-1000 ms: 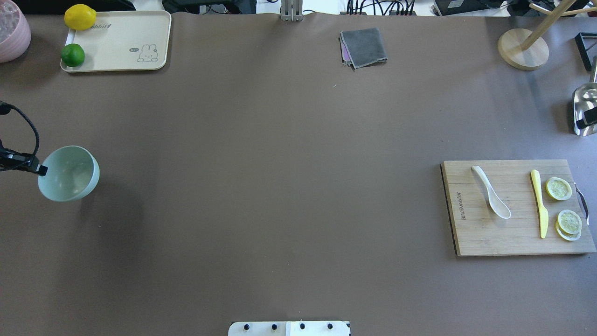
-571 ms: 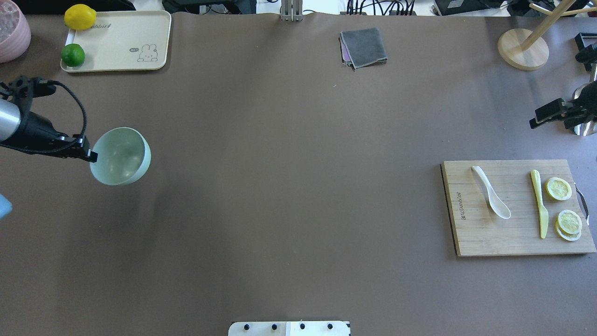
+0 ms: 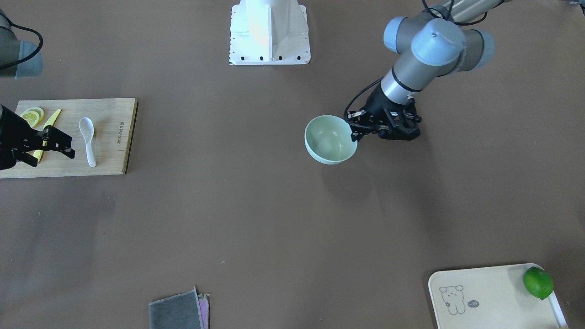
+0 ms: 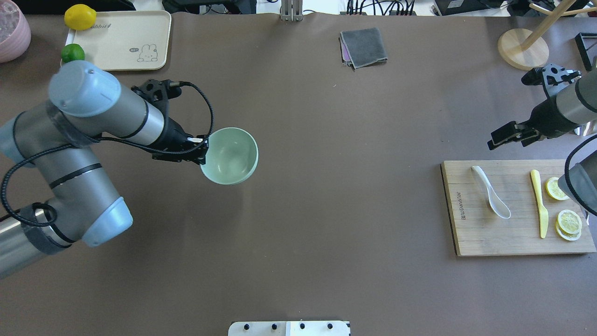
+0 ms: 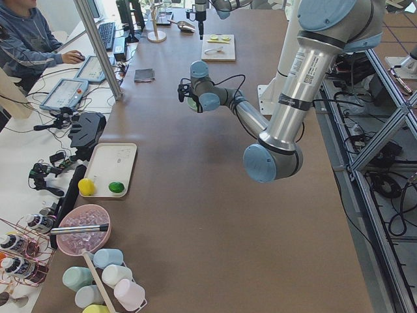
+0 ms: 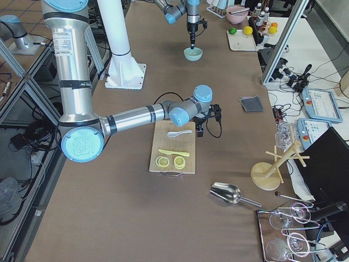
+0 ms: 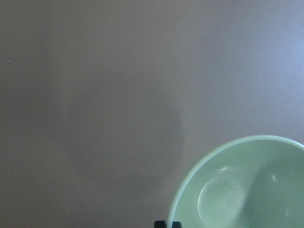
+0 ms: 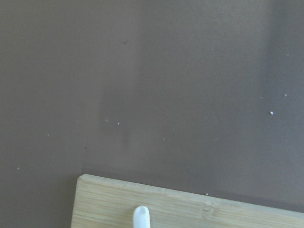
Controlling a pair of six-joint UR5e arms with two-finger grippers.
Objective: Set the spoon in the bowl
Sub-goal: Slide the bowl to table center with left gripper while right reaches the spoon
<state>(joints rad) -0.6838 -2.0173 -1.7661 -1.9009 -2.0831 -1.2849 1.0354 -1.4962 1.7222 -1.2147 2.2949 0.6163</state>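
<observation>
The pale mint-green bowl (image 4: pixel 232 156) hangs left of the table's middle, with its shadow on the table top beneath. My left gripper (image 4: pixel 204 152) is shut on its left rim. The bowl also shows in the front view (image 3: pixel 329 140) and the left wrist view (image 7: pixel 247 190), and its inside is plain. The white spoon (image 4: pixel 491 199) lies on the wooden cutting board (image 4: pixel 475 235) at the right, scoop towards me. My right gripper (image 4: pixel 507 134) hovers just beyond the board's far edge, open and empty. Its wrist view shows the spoon's handle tip (image 8: pixel 141 217).
A yellow knife (image 4: pixel 541 205) and lemon slices (image 4: pixel 569 221) share the board. A cream tray (image 4: pixel 126 42) with a lemon (image 4: pixel 80 16) and a lime (image 4: pixel 72 52) is far left, a grey cloth (image 4: pixel 364 46) far middle, a wooden stand (image 4: pixel 522 46) far right.
My left arm has carried the bowl to the right, from the table's left edge toward the middle. My right arm has come in from the right edge to the board's far side.
</observation>
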